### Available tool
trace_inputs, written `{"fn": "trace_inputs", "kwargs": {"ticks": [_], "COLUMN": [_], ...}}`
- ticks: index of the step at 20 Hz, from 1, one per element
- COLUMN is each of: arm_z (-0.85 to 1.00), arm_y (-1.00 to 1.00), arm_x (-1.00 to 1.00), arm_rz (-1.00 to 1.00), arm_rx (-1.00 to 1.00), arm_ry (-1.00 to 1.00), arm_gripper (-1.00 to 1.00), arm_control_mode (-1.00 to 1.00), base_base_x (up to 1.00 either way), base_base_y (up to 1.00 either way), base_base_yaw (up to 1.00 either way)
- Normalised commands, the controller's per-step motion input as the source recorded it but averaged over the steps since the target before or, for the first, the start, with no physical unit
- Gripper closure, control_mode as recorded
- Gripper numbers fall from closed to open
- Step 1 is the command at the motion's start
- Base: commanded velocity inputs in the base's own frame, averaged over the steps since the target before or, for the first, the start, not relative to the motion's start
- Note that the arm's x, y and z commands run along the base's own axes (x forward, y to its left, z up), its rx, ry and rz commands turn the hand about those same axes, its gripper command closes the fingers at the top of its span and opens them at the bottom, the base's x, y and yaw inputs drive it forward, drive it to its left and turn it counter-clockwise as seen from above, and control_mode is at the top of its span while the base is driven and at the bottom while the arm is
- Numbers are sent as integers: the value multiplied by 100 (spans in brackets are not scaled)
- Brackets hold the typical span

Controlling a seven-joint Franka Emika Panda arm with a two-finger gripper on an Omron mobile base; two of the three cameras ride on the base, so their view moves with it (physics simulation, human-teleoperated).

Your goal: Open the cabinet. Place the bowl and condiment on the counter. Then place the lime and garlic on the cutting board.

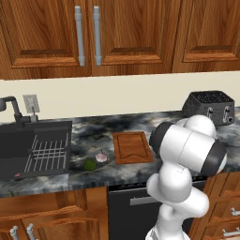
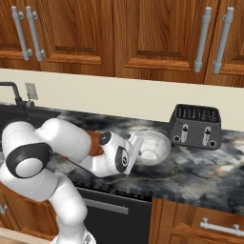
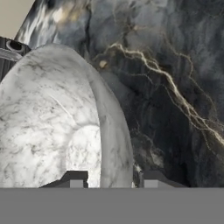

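Bowl (image 3: pixel 52 127) on table (image 3: pixel 175 65), pincer (image 3: pixel 111 180) fingers narrowly apart astride rim, grip unclear. Looks rigid, slick, light; rim only handhold, likely slips.

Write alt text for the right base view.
A white robot arm reaches its gripper to the rim of a wide pale grey bowl on the black marbled stone counter, left of a black toaster; closed reddish-brown wall cabinets hang above.

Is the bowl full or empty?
Empty: the bowl on the counter shows only bare marbled inside in right base and hand views.
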Motion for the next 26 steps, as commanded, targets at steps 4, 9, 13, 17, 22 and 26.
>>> {"fn": "trace_inputs", "kwargs": {"ticks": [4,9,13,17,22,26], "arm_z": [0,5,19,33,36,33], "arm_y": [0,2,14,17,15,15], "arm_x": [-12,-16,-13,-3,-1,-17], "arm_rz": [0,0,0,0,0,0], "arm_rx": [0,0,-1,0,0,0], "arm_ry": [0,0,0,1,3,7], "arm_gripper": [-100,-100,-100,-100,-100,-100], "arm_control_mode": [-100,-100,-100,-100,-100,-100], "base_base_x": [0,0,0,0,0,0], "base_base_y": [0,0,0,0,0,0], "base_base_yaw": [0,0,0,0,0,0]}}
